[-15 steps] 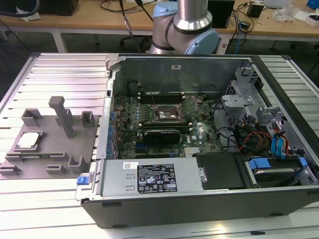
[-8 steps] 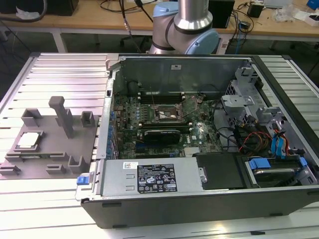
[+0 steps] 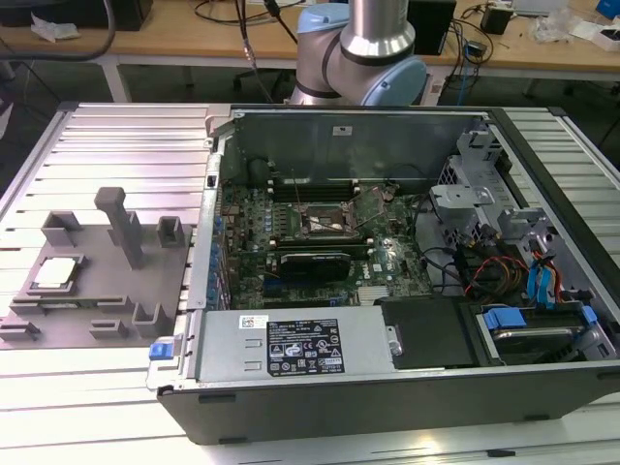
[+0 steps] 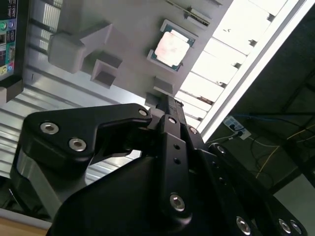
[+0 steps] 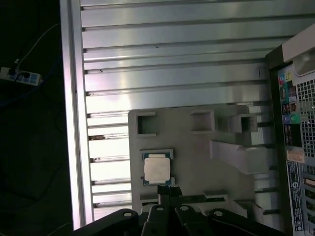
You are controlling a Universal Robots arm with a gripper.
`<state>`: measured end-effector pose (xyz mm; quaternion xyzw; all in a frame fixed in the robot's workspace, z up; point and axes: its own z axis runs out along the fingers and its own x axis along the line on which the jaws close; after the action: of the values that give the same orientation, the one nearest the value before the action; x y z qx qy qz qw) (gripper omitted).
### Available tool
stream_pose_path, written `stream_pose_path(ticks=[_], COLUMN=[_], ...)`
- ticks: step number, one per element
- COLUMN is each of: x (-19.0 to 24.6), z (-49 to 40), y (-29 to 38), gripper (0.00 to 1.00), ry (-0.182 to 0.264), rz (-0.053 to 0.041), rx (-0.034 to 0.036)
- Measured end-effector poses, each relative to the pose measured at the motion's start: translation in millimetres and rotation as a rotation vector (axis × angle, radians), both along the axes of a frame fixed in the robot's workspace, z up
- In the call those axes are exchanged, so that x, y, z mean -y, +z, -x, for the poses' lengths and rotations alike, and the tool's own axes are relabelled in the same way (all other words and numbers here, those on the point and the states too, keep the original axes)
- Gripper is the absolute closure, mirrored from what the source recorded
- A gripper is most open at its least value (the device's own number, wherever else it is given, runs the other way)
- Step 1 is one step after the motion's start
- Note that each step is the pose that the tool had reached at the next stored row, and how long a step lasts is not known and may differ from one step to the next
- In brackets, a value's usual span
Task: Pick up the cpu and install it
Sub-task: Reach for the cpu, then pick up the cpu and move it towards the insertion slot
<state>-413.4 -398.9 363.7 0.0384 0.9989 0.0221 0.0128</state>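
Cpu [image 3: 55, 274] seated in a recess of the grey holder [image 3: 108, 302], at 9 o'clock of the open computer case [image 3: 329, 397] in the exterior view. Gripper [image 5: 170, 189], claw narrow and empty, hangs just short of the cpu in the first wrist view

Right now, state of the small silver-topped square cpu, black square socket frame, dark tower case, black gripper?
cpu: lying flat in the grey fixture tray, not gripped.
socket frame: open, looks empty.
tower case: on its side, panel off, interior exposed.
gripper: shut, holding nothing, clear of the cpu.
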Motion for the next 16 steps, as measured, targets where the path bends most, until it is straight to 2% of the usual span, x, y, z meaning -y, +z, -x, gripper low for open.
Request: stream_pose_path(ticks=[1,3,9,12,16], x=[0.1,0.8,4.3,5.3,5.4], z=[-1.1,-2.9,-3.2,-3.1,-3.2], y=[-2.1,-10.4,-25.7,-31.4,-32.1], gripper=[0.89,0.89,0.89,0.89,0.89], ry=[0.000,-0.003,-0.007,-0.007,-0.007], rz=[-0.0001,0.0001,0.0000,0.0001,0.0001], rx=[0.0002,0.0000,0.0000,0.0000,0.0000])
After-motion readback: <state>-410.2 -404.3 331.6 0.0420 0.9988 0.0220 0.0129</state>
